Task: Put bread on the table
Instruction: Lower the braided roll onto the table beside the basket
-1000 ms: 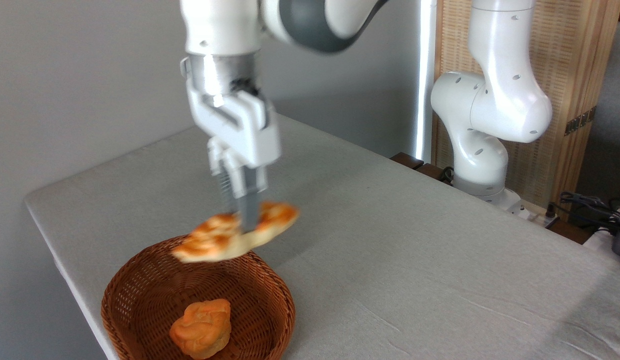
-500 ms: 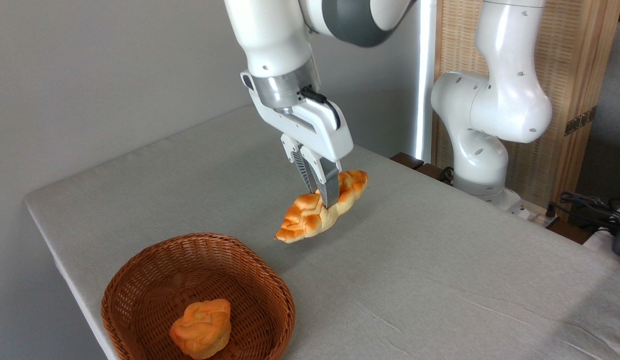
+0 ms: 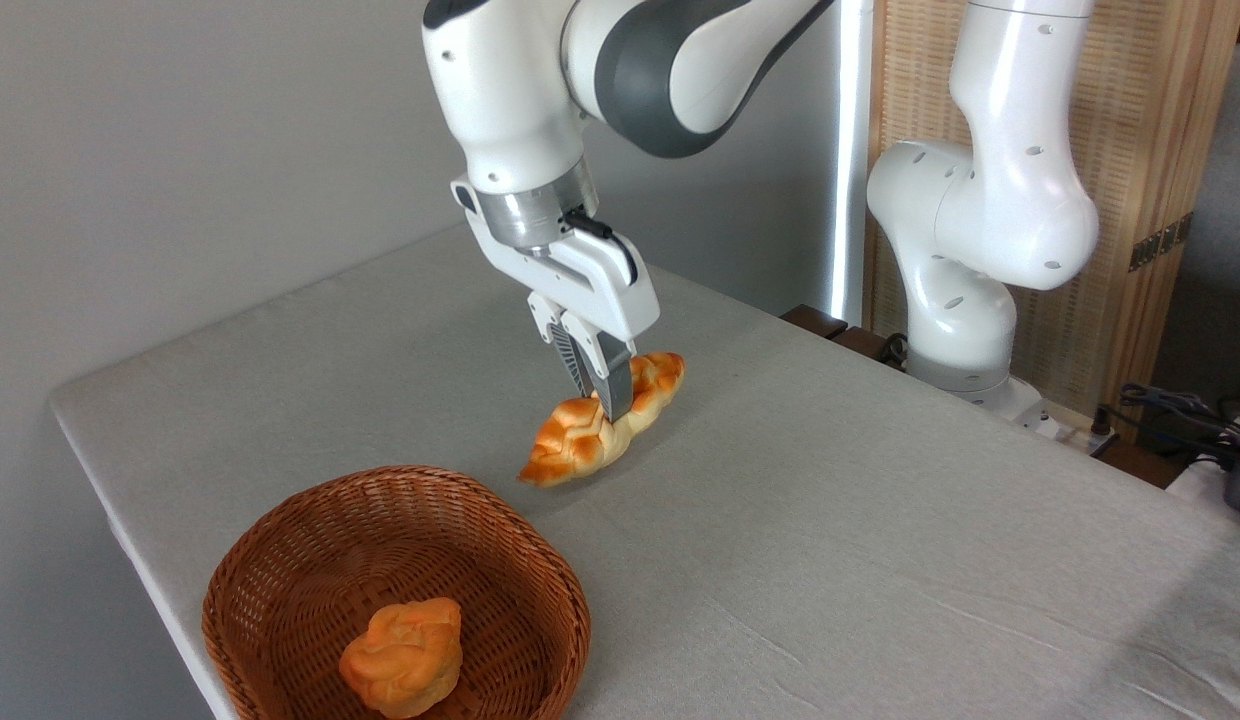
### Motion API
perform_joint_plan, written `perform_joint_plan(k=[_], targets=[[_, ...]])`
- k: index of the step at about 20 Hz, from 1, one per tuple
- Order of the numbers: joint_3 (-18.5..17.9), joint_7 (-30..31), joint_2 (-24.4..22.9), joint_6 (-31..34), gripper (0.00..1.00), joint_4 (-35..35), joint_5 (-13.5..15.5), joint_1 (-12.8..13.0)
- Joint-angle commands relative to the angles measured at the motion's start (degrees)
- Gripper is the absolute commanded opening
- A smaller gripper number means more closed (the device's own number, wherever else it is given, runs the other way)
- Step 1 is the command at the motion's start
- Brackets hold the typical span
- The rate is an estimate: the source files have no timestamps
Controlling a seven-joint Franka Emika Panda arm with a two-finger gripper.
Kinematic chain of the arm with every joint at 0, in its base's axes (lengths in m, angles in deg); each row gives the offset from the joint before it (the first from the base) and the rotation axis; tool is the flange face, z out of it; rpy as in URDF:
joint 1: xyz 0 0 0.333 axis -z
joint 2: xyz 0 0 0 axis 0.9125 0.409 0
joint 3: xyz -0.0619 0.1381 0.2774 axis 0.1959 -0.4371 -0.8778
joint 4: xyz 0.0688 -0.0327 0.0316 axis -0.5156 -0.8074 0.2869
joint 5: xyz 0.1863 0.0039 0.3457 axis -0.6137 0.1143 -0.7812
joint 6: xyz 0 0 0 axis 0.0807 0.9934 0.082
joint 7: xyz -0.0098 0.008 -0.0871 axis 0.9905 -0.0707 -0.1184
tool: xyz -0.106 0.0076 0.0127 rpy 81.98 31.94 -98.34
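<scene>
From my side, leftmost is the basket, near the desk's front-left corner, with one round bun lying in it. One basket, one bun, and neither is what I'm after.

Just right of and behind the basket is the bread, one loaf only, clear of the rim and over open desk. My claw is clenched on it across the middle, fingers pointing down and tilted a little, so the loaf sits directly beneath the claw, not off to a side. Its long axis runs on a diagonal, low pointed end toward the basket at lower left, high end toward upper right. The loaf is tilted along that line. The low tip looks to be at or just above the cloth, with its shadow tight beneath it; I cannot tell whether it actually touches. The high end looks clear of the surface.

That tilt is what my coming move depends on, I judge: going straight down, the low tip lands first and the loaf will pivot flat about it as I let go. There is room for that, since the tip is beside the basket, not over it.

Further right is the arm's white base at the desk's far edge, well apart from the loaf. One arm, one claw.
</scene>
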Motion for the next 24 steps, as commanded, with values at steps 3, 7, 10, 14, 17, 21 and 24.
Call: perform_joint_plan(k=[3,7,10,14,17,21,24], targets=[[-0.4,0.6,2.7,-0.8,0.76,-0.3,0.3,0.3],[-0.3,0.6,2.8,-1.5,1.0,-0.3,0.3,0.4],[-0.2,0.6,2.8,-1.3,1.0,-0.3,0.4,0.5],[-0.4,0.3,2.7,-1.2,1.0,0.2,0.9,1.2],[-0.4,0.3,2.7,-1.2,1.0,0.5,2.5,1.2],[-0.4,0.8,2.4,-1.2,1.0,1.5,2.7,1.2],[-0.7,0.9,1.9,-0.5,1.0,4.7,2.7,1.0]])
